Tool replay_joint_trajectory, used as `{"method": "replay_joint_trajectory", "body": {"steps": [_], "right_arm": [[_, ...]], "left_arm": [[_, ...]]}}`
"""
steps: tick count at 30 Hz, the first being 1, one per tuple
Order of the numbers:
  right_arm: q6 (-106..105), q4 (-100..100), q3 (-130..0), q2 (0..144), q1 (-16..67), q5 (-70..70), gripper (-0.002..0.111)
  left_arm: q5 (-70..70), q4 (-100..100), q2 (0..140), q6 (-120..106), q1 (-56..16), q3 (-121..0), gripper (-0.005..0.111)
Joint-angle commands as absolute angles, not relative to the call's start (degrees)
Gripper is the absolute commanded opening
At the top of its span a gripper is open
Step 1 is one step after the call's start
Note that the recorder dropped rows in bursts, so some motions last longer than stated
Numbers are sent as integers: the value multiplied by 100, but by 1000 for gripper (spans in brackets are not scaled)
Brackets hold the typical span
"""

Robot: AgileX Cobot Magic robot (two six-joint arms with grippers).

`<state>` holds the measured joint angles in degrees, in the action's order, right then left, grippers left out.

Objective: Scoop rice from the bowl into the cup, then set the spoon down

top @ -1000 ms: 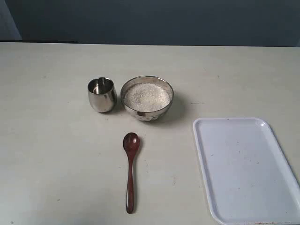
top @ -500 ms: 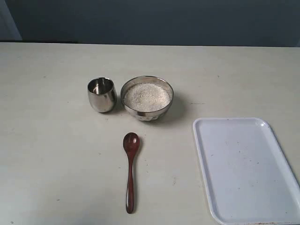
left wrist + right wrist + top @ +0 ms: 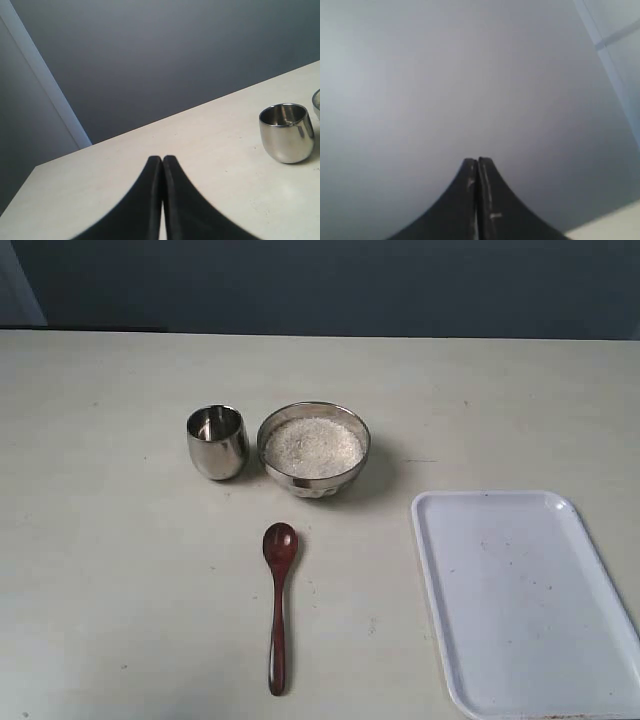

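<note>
The steel bowl [image 3: 314, 486] stands mid-table, filled with white rice [image 3: 313, 446]. Just to its left stands the small steel cup [image 3: 217, 443], which the left wrist view also shows [image 3: 287, 132], upright and seemingly empty. The dark reddish-brown wooden spoon [image 3: 278, 605] lies flat in front of the bowl, head toward it. Neither arm appears in the exterior view. My left gripper [image 3: 162, 159] is shut with nothing in it, above the table and well apart from the cup. My right gripper [image 3: 478, 160] is shut and empty, facing the grey wall.
A white rectangular tray [image 3: 520, 600] lies at the front right of the cream table [image 3: 120, 540]. A dark grey wall [image 3: 330, 285] runs behind the table's far edge.
</note>
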<state>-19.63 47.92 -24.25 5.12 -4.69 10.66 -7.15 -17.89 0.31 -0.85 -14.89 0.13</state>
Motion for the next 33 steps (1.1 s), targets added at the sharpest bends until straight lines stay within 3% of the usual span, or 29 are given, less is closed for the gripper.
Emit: {"method": "replay_joint_trajectory", "body": {"steps": [1,7,13,20,24,30,33], "right_arm": [[-2965,4157,-4496,2196,-500,2434,0],[-1541,2467,-7426,5172,-488,5685,0],[-867,1646,-8194,7202,215,6996,-1],[524,160,-7598,8172,2572,6918,-1],[1572,146,-6818,8342,3845,5822,-1],[2302,309,-6421,8752,4885,4477,-1],[2149,817,-6421,9134,5149,4336,12]], "left_arm": [[-706,-1785,0,-45,-1487,0,0],[-706,-1785,0,-45,-1487,0,0],[-706,-1785,0,-45,-1487,0,0],[-706,-1785,0,-45,-1487,0,0],[-706,-1785,0,-45,-1487,0,0],[-706,-1785,0,-45,-1487,0,0],[-706,-1785,0,-45,-1487,0,0]]}}
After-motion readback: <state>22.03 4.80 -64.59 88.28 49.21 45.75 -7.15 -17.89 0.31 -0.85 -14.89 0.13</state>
